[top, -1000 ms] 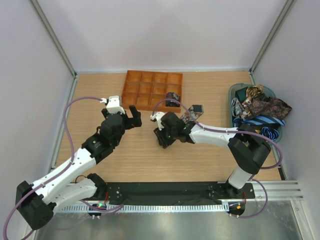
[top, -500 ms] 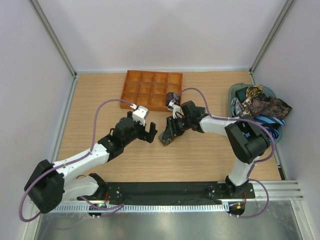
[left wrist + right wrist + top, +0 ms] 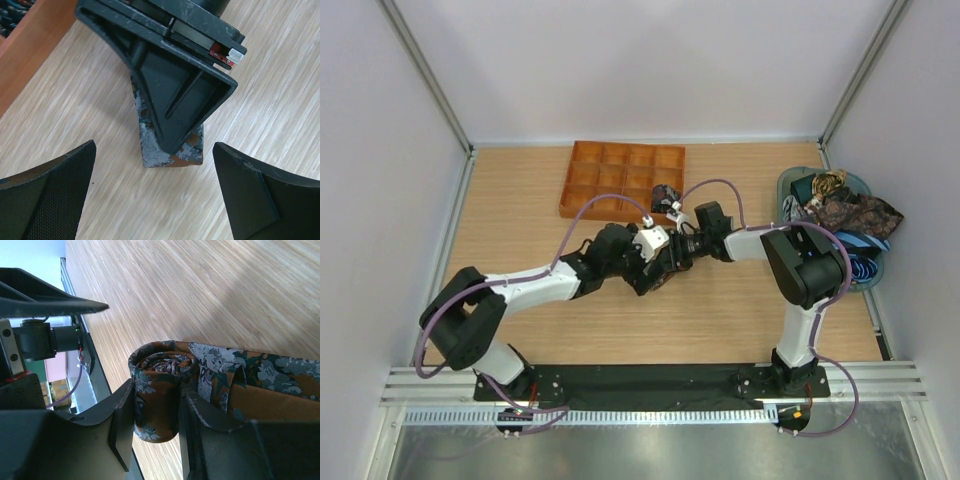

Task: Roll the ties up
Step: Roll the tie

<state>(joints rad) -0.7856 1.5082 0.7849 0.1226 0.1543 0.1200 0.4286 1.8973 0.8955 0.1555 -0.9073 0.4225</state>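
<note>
Right wrist view showed your right fingers clenched on the half-rolled paisley tie, mid-bench just before the orange tray. Your left fingers, spread wide, had swung in to flank it, likely to help finish the coil.

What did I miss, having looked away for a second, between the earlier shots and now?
The left gripper, open, swung rightward and now flanks the paisley tie. The right gripper, still clamped on that tie's roll, shifted slightly rightward. The tray and the basket stayed as they were.
</note>
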